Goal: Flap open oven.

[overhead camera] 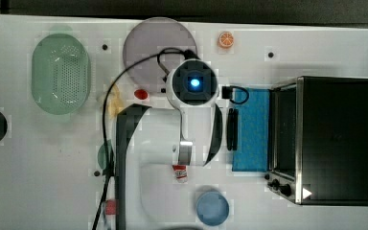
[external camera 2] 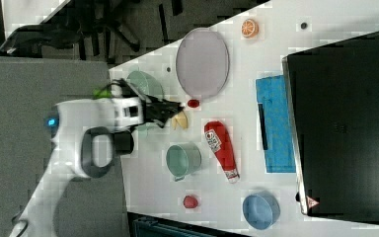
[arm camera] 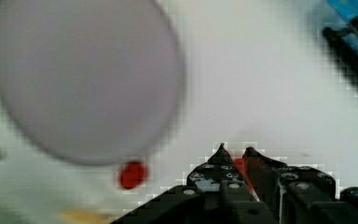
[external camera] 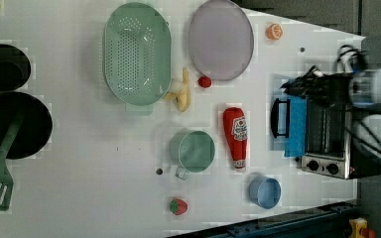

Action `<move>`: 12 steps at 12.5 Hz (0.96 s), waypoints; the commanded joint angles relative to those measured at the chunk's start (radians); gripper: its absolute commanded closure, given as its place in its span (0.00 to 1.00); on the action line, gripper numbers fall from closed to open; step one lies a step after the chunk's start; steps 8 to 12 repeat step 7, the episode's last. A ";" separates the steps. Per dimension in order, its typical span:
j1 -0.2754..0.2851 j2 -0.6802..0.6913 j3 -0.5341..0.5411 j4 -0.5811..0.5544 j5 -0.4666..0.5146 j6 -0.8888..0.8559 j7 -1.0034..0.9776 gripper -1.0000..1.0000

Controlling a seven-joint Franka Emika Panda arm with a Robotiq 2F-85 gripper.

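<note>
The oven, a black box with a silver front frame, stands at the top view's right. Its blue-tinted glass door lies folded down flat on the table, with the dark bar handle at its outer edge. The left view shows the oven with the lowered door, and the right view shows the oven with the door. My gripper hovers above the table beside the purple plate, clear of the handle. Its fingertips stand slightly apart, open, with nothing between them. In the right view my gripper points toward a small red ball.
Across the table lie a purple plate, green colander, small red ball, banana, ketchup bottle, green cup, blue bowl and orange slice. Black pans sit at the left view's left.
</note>
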State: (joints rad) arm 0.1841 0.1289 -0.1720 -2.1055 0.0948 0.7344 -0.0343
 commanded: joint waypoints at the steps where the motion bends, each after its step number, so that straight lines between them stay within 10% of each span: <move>1: -0.009 -0.088 -0.021 0.074 0.017 -0.137 0.067 0.82; 7: -0.011 -0.203 -0.022 0.276 -0.073 -0.590 0.179 0.82; 12: -0.011 -0.203 -0.022 0.276 -0.073 -0.590 0.179 0.82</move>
